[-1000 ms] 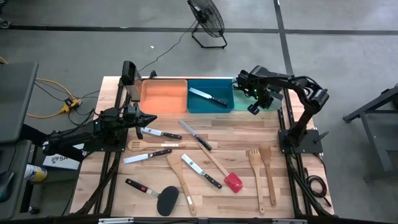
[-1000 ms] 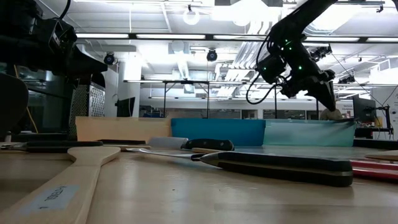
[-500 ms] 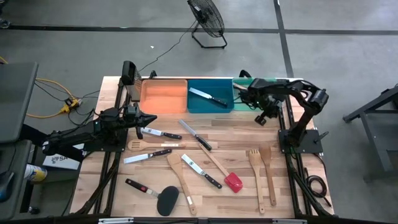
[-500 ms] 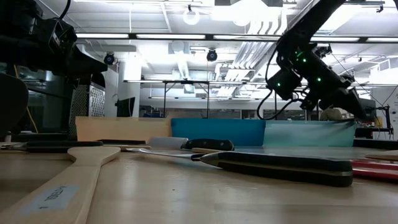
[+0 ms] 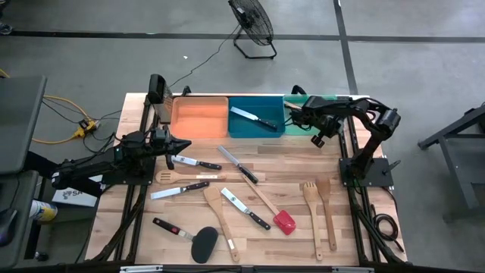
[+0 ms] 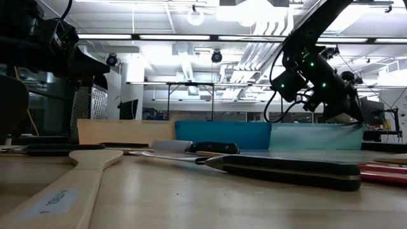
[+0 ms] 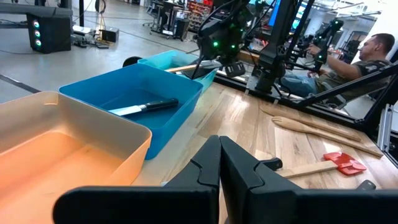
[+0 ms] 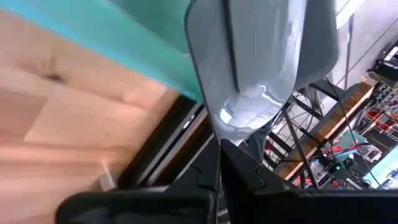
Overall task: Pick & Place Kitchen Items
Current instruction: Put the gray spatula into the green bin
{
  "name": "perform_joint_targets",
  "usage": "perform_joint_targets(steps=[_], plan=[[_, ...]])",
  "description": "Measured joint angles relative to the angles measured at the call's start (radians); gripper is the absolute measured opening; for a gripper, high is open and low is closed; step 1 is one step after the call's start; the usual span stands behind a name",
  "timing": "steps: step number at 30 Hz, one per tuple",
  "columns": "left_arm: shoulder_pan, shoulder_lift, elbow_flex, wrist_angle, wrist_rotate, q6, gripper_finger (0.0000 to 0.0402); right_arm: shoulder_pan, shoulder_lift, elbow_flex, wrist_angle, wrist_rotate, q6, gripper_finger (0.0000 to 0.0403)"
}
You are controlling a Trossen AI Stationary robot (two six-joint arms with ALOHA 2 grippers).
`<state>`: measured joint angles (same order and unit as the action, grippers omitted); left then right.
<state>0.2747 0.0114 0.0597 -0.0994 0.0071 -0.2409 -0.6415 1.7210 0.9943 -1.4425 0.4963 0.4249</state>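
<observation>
Most tools lie on the big table (image 5: 288, 163). My right gripper (image 8: 219, 147) is clamped on the grey turner (image 8: 261, 56), over the green bin (image 5: 292, 127). If I let go crooked, I think it tips out. My left gripper (image 7: 219, 146) waits, pinched together, empty.

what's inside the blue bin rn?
One black-handled knife lies diagonally on the floor of the blue bin; the left wrist view shows it too. Nothing else shows in there. The near wall hides the bin's inside in the low view.
</observation>
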Motion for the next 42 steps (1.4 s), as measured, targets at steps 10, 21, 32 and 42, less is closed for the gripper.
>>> perform_joint_targets(steps=[10, 21, 32, 42], plan=[[0.0, 0.0, 0.0, 0.0, 0.0, 0.0, 0.0, 0.003, -0.154, 0.0, 0.01, -0.003, 0.028, 0.0003], [0.0, 0.0, 0.0, 0.0, 0.0, 0.0, 0.0, 0.007, -0.304, -0.031, 0.02, -0.19, 0.001, 0.0003], [0.0, 0.0, 0.0, 0.0, 0.0, 0.0, 0.0, 0.007, -0.299, -0.199, 0.155, -0.061, 0.003, 0.0004], [0.0, 0.0, 0.0, 0.0, 0.0, 0.0, 0.0, -0.003, -0.299, -0.199, 0.181, 0.07, 0.066, 0.0003]])
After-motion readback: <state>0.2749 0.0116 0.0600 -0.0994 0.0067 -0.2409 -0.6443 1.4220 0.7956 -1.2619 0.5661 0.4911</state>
